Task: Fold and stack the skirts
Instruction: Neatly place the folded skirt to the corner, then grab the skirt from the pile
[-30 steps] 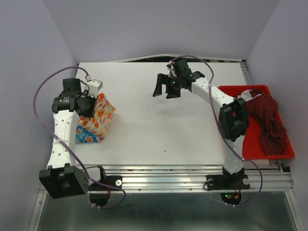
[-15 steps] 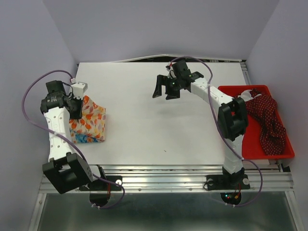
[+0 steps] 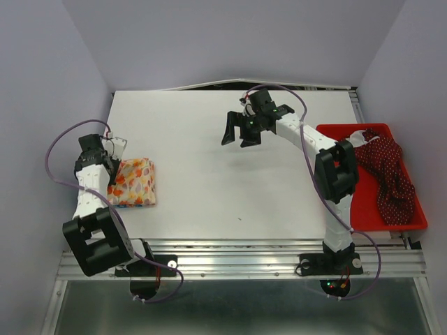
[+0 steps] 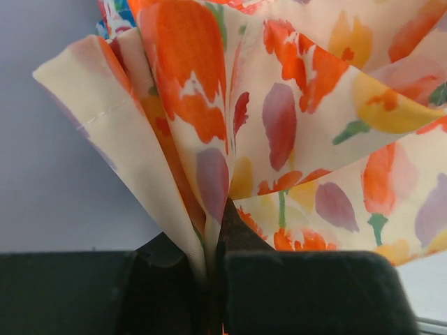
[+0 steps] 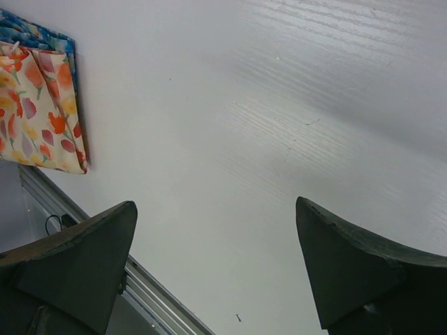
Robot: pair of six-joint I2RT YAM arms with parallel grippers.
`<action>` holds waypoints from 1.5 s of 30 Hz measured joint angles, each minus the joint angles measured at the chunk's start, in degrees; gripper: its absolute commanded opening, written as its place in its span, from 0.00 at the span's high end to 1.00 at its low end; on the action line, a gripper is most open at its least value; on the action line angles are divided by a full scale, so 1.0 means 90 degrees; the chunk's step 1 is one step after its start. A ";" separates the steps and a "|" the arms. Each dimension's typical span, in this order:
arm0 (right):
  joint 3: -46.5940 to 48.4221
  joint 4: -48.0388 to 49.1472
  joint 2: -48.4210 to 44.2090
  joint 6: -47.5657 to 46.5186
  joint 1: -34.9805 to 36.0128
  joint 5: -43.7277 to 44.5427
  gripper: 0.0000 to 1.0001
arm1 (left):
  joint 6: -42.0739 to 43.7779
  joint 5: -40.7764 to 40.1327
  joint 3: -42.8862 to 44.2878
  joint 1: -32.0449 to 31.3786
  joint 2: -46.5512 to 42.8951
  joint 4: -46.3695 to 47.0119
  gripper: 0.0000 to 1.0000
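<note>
Pinched between the jaws of the left gripper point(image 4: 213, 234), the cream-white skirt point(image 4: 279, 118) is thin woven cloth, matt and softly creased, with a fine stitched hem on the fold left of the jaws. The fingers point(image 4: 307, 293) look like matt black plastic, faintly grainy. Between and beyond the wide-apart jaws of the right gripper point(image 5: 216, 206), the table point(image 5: 279, 125) is a smooth white board with streaky grain and a dull sheen. Far left of those jaws, the blue skirt point(image 5: 28, 31) is matt printed cloth. Well right of them, the tray point(image 3: 374, 215) is glossy red plastic, the dark red skirt point(image 3: 387, 171) in it is crumpled matt cloth, and the rail point(image 3: 279, 255) is brushed bare metal.
</note>
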 measured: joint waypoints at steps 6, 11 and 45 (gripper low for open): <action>0.0002 -0.0095 0.0000 -0.0056 0.0000 -0.0017 0.00 | 0.0187 -0.0753 -0.0432 0.0100 0.0401 0.0833 0.80; 0.0000 -0.0141 0.0000 -0.0107 0.0000 -0.0019 0.00 | 0.0255 -0.1107 -0.0432 0.0134 0.0612 0.1401 0.59; 0.0049 -0.1472 -0.1528 -0.3189 -0.2302 0.1030 0.00 | -0.0529 0.0027 0.1860 -0.3381 0.0182 0.0053 0.01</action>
